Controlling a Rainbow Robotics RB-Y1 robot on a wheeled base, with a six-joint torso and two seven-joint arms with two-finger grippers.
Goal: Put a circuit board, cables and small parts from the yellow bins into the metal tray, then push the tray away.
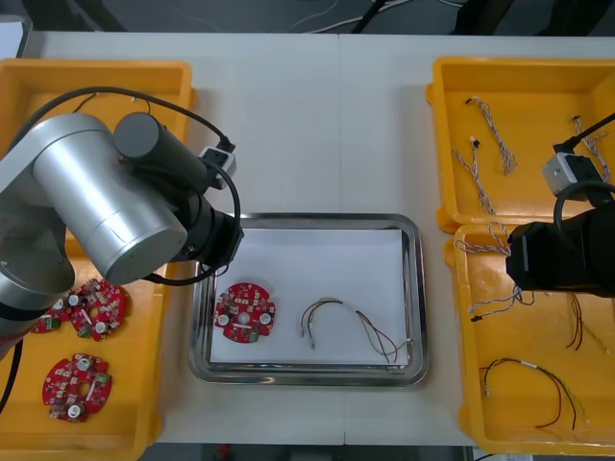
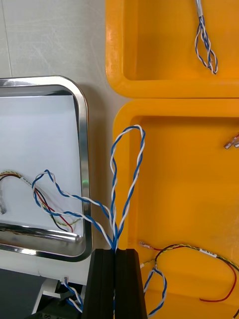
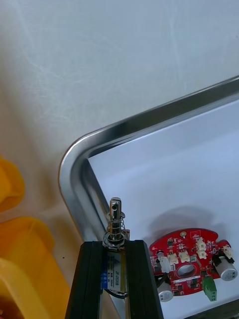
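The metal tray [image 1: 415,288], white inside, holds a round red circuit board [image 1: 245,312] and a red and yellow cable [image 1: 351,327]. My left gripper [image 3: 115,244] is shut on a small metal part [image 3: 115,222], a springed pin. It hovers over the tray's rim [image 3: 74,164] at a corner, close to the circuit board [image 3: 191,266]. My right gripper [image 2: 115,251] is shut on a twisted blue and white cable [image 2: 127,164], at the bin wall beside the tray [image 2: 82,149]. The cable's loops spread out beyond the fingertips.
The left arm [image 1: 115,192] covers the tray's left edge. The right arm [image 1: 557,254] is over the near right bin [image 1: 538,384], which holds red and yellow cables. The far right bin [image 1: 524,134] holds blue and white cables. More circuit boards [image 1: 77,384] lie in the near left bin.
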